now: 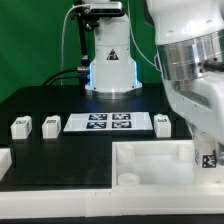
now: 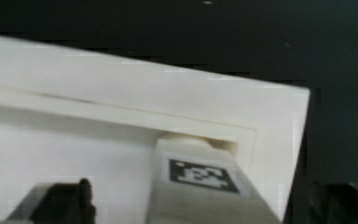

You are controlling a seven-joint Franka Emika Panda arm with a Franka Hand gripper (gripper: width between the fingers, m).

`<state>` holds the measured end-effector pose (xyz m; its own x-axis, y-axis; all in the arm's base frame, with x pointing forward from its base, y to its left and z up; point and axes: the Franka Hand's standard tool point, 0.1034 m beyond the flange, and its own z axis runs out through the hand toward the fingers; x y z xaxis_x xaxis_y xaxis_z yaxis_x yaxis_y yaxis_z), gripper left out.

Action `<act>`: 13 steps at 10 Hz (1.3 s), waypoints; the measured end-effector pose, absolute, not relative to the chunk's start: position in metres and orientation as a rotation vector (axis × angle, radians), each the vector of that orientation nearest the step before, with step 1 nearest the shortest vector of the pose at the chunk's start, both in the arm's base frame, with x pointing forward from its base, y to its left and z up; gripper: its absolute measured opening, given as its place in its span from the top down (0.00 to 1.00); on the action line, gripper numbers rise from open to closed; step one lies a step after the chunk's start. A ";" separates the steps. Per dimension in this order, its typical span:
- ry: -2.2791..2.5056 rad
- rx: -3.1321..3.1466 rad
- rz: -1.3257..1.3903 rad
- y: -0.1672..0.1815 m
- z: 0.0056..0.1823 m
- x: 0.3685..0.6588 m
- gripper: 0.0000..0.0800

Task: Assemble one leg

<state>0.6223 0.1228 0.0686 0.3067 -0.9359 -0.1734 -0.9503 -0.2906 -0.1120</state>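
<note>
A small white leg with a black-and-white tag stands at the corner of the large white tray-like part on the exterior view's right. My gripper is right above it. In the wrist view the leg stands between my gripper's fingers, against the tray's rim. One dark finger stands apart from the leg with a visible gap. The other side merges with the black table. Three more legs lie on the table.
The marker board lies flat between the loose legs. The robot's base stands behind it. A white wall piece sits at the exterior view's left edge. The table is black.
</note>
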 end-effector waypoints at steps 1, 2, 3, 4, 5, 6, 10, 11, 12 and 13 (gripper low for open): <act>1.506 -2.559 0.066 0.124 0.072 0.623 0.20; 1.288 -2.699 0.019 0.127 0.075 0.624 0.20; 1.219 -2.729 0.017 0.126 0.073 0.624 0.19; 1.034 -2.807 0.000 0.124 0.073 0.624 0.19; 0.902 -2.853 -0.011 0.124 0.073 0.624 0.19; 0.801 -2.887 -0.020 0.124 0.073 0.624 0.19; 0.283 -3.012 -0.091 0.121 0.073 0.627 0.22; 0.308 -3.010 -0.090 0.121 0.073 0.627 0.22; 0.316 -3.008 -0.089 0.121 0.073 0.627 0.44; 0.423 -2.995 -0.083 0.119 0.073 0.627 0.62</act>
